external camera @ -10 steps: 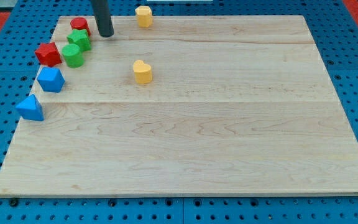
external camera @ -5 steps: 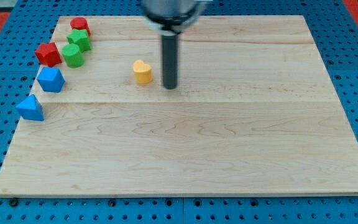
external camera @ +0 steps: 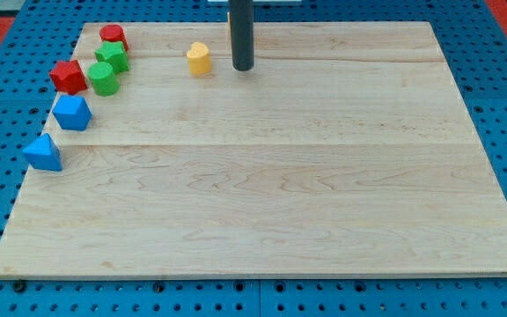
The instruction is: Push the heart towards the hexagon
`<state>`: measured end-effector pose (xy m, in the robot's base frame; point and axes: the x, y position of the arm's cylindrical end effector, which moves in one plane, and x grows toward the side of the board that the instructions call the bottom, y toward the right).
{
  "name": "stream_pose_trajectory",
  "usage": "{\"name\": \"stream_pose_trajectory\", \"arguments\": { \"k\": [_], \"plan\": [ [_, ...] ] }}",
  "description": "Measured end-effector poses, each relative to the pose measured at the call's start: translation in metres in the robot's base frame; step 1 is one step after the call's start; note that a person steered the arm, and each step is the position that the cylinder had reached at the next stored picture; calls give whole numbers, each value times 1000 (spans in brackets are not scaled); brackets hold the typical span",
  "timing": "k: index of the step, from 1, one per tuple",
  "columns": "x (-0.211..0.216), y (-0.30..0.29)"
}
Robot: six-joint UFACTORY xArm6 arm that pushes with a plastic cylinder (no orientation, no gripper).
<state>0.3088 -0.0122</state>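
The yellow heart (external camera: pixel 199 59) lies near the top of the wooden board (external camera: pixel 324 194), left of centre. My rod comes down from the view's top, and my tip (external camera: pixel 243 68) rests on the board just right of the heart, with a small gap between them. The yellow hexagon does not show as a whole. Only a thin yellow sliver (external camera: pixel 229 16) shows at the rod's left edge near the board's top edge, and I cannot tell if it is the hexagon.
A cluster sits at the board's upper left: a red cylinder (external camera: pixel 112 36), two green blocks (external camera: pixel 113 56) (external camera: pixel 104 78) and a red star-like block (external camera: pixel 68 77). Lower down the left edge lie a blue block (external camera: pixel 72 113) and a blue triangle (external camera: pixel 43 153).
The yellow heart has moved up the board towards the top edge. My tip has moved from the heart's right at mid-height up to the top, still on the heart's right.
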Motion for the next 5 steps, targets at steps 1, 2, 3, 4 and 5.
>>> {"name": "stream_pose_trajectory", "arguments": {
  "k": [1, 2, 3, 4, 5],
  "plan": [
    [6, -77],
    [-53, -74],
    [-68, -52],
    [-7, -44],
    [125, -71]
  ]
}}
